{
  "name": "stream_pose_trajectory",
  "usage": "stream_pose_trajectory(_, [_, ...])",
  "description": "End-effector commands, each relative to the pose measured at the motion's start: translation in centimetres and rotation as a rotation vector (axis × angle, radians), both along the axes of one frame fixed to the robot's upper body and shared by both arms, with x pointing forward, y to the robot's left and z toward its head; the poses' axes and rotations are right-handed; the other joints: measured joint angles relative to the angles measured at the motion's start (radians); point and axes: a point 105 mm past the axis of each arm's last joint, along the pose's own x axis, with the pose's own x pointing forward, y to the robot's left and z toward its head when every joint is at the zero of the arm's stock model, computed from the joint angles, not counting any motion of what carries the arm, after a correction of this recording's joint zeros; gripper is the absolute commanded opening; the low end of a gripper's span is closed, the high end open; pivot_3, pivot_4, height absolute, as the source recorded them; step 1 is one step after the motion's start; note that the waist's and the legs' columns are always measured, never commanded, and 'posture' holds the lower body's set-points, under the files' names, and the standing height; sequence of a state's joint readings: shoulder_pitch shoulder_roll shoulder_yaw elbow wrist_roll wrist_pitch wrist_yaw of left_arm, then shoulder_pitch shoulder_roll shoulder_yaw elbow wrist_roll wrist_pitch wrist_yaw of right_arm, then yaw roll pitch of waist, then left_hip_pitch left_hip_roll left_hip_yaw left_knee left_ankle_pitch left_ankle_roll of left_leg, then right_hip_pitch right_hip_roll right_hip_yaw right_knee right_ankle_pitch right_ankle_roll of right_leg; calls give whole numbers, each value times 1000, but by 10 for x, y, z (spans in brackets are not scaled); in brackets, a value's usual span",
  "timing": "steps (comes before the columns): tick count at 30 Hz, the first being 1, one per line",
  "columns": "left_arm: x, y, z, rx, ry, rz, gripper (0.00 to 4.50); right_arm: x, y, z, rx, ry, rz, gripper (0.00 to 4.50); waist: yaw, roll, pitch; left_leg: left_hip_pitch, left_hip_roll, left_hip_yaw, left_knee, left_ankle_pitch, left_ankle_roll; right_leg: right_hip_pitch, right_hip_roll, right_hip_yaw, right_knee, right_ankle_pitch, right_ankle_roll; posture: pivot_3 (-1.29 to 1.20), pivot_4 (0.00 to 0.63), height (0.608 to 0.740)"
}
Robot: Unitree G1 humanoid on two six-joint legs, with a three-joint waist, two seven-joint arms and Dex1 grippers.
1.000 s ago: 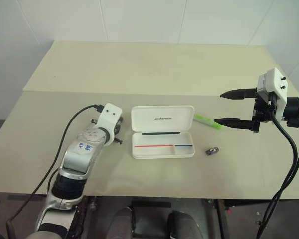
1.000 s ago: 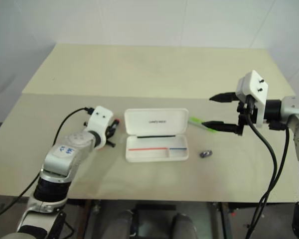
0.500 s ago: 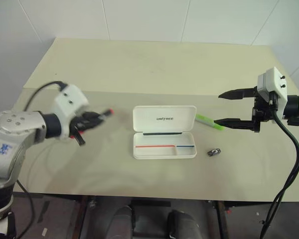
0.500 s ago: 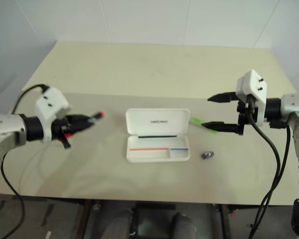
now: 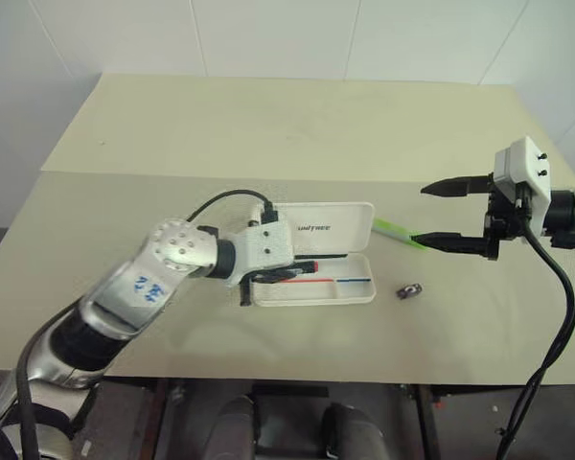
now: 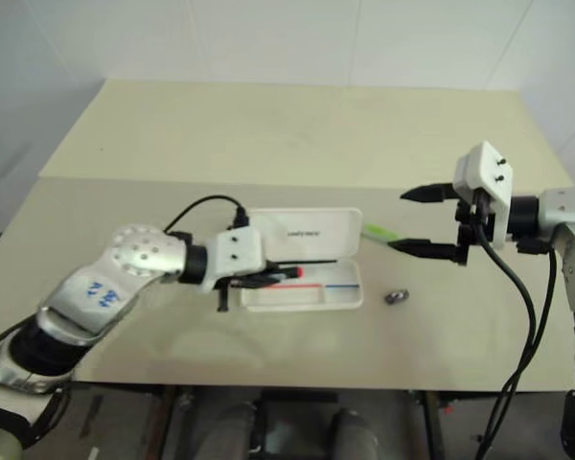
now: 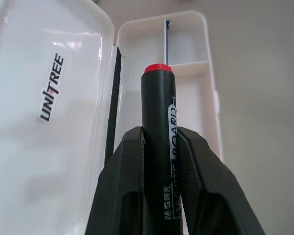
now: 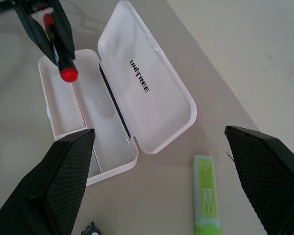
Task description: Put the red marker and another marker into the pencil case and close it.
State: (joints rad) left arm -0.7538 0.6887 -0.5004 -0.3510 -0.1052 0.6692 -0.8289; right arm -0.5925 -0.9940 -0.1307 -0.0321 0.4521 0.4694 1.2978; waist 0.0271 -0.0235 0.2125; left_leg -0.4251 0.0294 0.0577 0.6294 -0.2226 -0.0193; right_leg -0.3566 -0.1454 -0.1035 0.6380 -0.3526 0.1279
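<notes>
The left hand [image 5: 286, 275], pinching the red marker [image 7: 157, 142], holds it just above the open pencil case's [image 5: 356, 293] tray on the tabletop [image 5: 268, 125]; neither marker is inside yet. Farther right, the right hand [image 5: 439, 213] hovers spread wide over another marker [image 8: 205, 198], lying beside the lid, untouched.

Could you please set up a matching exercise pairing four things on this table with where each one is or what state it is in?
Things:
1. red marker
2. green marker
3. pencil case
4. right claw

States:
A. lying on the table beside the lid
B. open, holding nothing
C. clamped in the left claw over the tray
D. lying open, lid back

Pairs: 1-C, 2-A, 3-D, 4-B
</notes>
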Motion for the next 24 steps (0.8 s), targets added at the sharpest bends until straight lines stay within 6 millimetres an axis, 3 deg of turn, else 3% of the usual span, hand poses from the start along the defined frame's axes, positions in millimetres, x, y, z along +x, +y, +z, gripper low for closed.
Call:
stream_pose_trajectory(1, [-2,-21,1,31,-86,-92,599,-6,-1,13,8,-53,-6,4500,-1,0,0,0,0,0,0,0,0,0,0,0,0,0,0,0,150,740])
stream_pose_trajectory(12, [25,-41,0,41,-156,-49,599,-9,-2,11,14,-50,-26,4500,1,0,0,0,0,1,1,0,0,0,0,1,5,0,0,0,150,740])
stream_pose_trajectory(17, [27,-45,1,19,-132,-36,599,-10,-3,10,16,-49,-30,4500,0,0,0,0,0,1,1,0,0,0,0,1,5,0,0,0,150,740])
stream_pose_trajectory(24, [25,-50,3,-11,-106,-36,2881,-10,-2,9,19,-43,-30,4500,-1,0,0,0,0,1,1,0,0,0,0,1,6,0,0,0,150,740])
